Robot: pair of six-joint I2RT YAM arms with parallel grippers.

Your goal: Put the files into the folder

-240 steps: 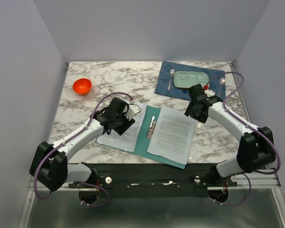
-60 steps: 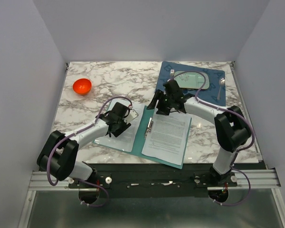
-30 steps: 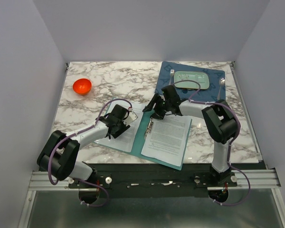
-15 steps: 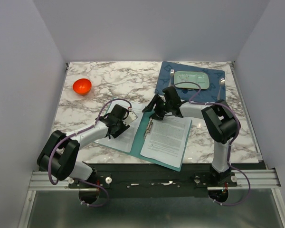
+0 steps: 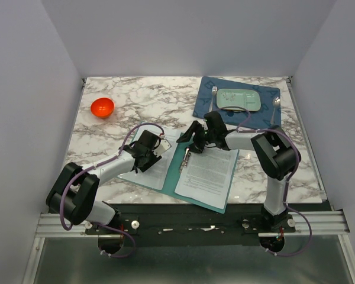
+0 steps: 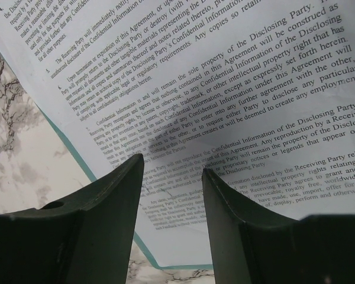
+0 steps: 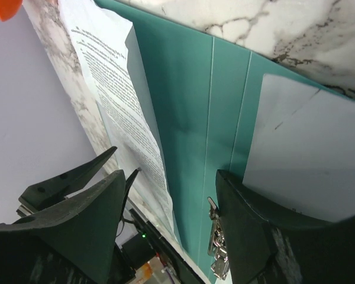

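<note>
The teal folder (image 5: 178, 163) lies open near the table's front middle. One printed sheet (image 5: 210, 168) rests on its right leaf. A sleeved sheet (image 5: 160, 168) lies on its left leaf. My left gripper (image 5: 145, 155) is open and empty, low over that left sheet's text (image 6: 225, 89), with the folder's edge (image 6: 77, 148) beside it. My right gripper (image 5: 187, 137) is open and empty at the far end of the spine. In the right wrist view its jaws (image 7: 171, 177) straddle the bare teal spine (image 7: 189, 118), with the metal clip (image 7: 216, 251) by the right finger and the white sheet (image 7: 307, 160) beyond.
An orange bowl (image 5: 102, 107) sits at the far left. A dark blue placemat (image 5: 204, 106) at the far right carries a pale green tray (image 5: 239, 99), a fork (image 5: 213, 94) and a spoon (image 5: 276, 102). The folder's near corner reaches the table's front edge.
My right gripper has moved left from the right sheet's far corner to the spine's far end, and that sheet has slid left onto the folder. The left gripper has come down and shifted a little.
</note>
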